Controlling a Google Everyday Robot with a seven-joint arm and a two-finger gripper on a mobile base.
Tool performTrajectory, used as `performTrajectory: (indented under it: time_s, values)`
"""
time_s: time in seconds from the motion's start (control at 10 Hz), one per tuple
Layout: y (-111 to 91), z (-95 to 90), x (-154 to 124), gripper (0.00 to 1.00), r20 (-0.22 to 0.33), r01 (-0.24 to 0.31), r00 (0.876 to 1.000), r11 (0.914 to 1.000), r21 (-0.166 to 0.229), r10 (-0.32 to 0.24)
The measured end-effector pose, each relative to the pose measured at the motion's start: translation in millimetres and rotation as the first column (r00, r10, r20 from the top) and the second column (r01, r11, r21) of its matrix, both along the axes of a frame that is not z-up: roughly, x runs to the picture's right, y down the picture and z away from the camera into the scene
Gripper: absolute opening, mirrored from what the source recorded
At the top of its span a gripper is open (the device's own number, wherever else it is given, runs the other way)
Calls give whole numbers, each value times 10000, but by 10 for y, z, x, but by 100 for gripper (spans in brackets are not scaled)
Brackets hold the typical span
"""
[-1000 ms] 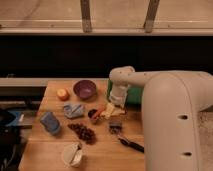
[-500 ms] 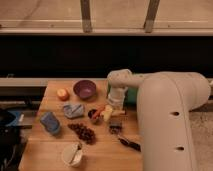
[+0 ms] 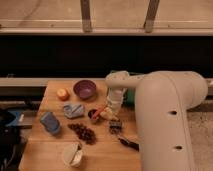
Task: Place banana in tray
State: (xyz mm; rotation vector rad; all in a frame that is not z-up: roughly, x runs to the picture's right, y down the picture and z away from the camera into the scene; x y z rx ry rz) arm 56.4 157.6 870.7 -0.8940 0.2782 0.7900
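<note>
Claw (image 3: 113, 106), camera view: lowered over the table (image 3: 55, 150) middle, near the purple bowl (image 3: 84, 89); its grip state cannot be told. Banana (image 3: 108, 116): pale, noted at the claw tip, long axis slanted; whether held, not shown. Tray (image 3: 128, 95): green, largely hidden behind the arm, just beyond the claw.
</note>
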Motion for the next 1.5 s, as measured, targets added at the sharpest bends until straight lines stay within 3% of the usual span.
performTrajectory:
  time_s: [0.2,0.3,0.5,0.8,1.0,1.2,1.4,1.5]
  values:
    - [-22,-16,11,4,-54,-32,10000,10000,77,32]
    - [-51,-38,46,0,-103,-110,9999,9998,138,111]
    - [-182,-143,165,0,-212,-403,9989,9984,387,411]
    - [-554,-375,360,0,-237,-1131,9930,9902,816,1154]
    - [-872,-474,502,0,-213,-1629,9859,9804,1107,1662]
    - [-1147,-459,682,0,-321,-2129,9751,9672,1384,2193]
    - [-1371,-365,955,0,-674,-2663,9575,9495,1660,2804]
    - [-1437,-307,1120,0,-948,-3015,9422,9364,1794,3215]
